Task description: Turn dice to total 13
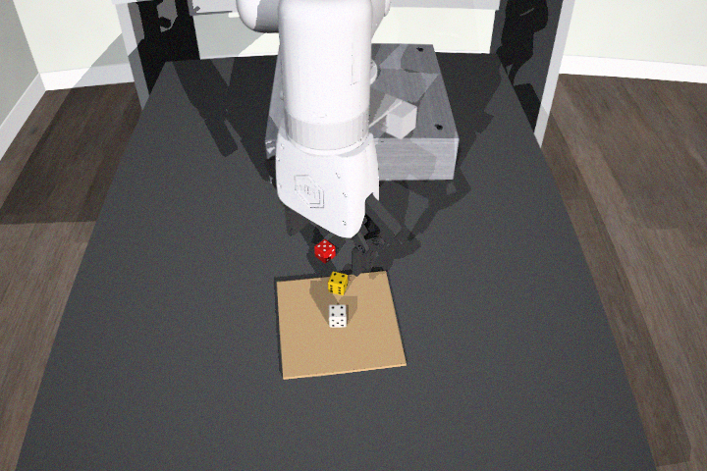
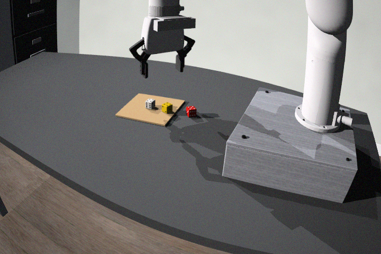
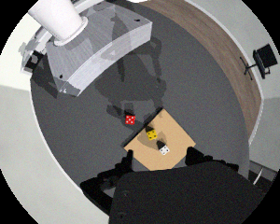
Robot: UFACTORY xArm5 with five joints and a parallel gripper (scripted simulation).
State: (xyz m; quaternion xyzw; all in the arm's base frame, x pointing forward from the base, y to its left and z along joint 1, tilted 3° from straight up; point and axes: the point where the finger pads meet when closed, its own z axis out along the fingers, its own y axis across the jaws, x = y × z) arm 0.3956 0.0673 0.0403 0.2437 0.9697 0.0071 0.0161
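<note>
A tan mat [image 1: 309,355] [image 2: 130,112] [image 3: 142,155] lies on the dark table. A white die [image 1: 338,315] [image 2: 150,103] [image 3: 164,148] sits flat near the mat's middle. A yellow die [image 1: 338,283] [image 2: 166,107] [image 3: 151,133] sits flat on the mat close to the edge facing the robot base. A red die [image 1: 324,250] [image 2: 191,111] [image 3: 131,119] lies on the table just off that edge. My gripper [image 2: 162,69] is open and empty, hanging high above the mat and dice. In the top view the white wrist housing [image 1: 323,188] hides most of it.
The arm's grey base block [image 1: 415,149] [image 2: 287,155] [image 3: 97,56] stands behind the red die. A dark drawer cabinet [image 2: 32,26] is at the far left beyond the table.
</note>
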